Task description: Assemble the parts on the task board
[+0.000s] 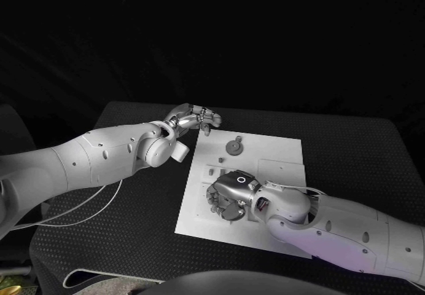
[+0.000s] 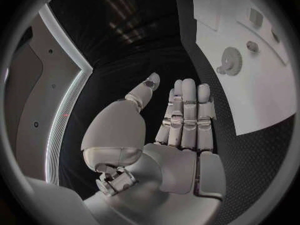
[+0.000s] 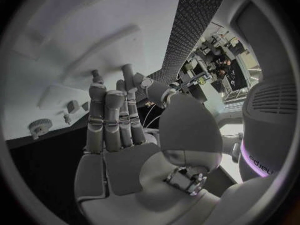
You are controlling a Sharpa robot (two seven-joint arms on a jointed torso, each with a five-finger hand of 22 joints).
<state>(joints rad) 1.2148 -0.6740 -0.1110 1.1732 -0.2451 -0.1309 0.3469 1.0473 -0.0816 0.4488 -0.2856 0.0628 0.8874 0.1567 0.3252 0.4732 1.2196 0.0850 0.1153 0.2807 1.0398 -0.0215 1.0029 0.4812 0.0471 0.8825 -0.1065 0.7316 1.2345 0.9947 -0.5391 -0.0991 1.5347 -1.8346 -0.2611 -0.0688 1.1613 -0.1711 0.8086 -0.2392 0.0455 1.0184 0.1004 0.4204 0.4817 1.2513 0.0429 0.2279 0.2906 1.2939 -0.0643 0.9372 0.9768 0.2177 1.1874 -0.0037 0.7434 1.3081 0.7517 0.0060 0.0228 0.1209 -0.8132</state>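
Black table [image 1: 345, 141], white task board [image 1: 270, 153] (gear [image 1: 234, 147] on it)

A robotics lab, set up as a test bench. A black table [image 1: 354, 132] with a woven, mat-like surface stands against a dark, unlit backdrop that takes the upper half of the head view. At its centre lies a white task board [image 1: 274, 153] with raised fixtures and a small gear [image 1: 234, 146], a benchmark plate and not a household object. Two white robot arms reach in from the left and right edges; a thin cable [image 1: 88, 209] loops from the left arm at lower left. In the right wrist view, cluttered benches with equipment [image 3: 209, 60] show at upper right, beyond the table.
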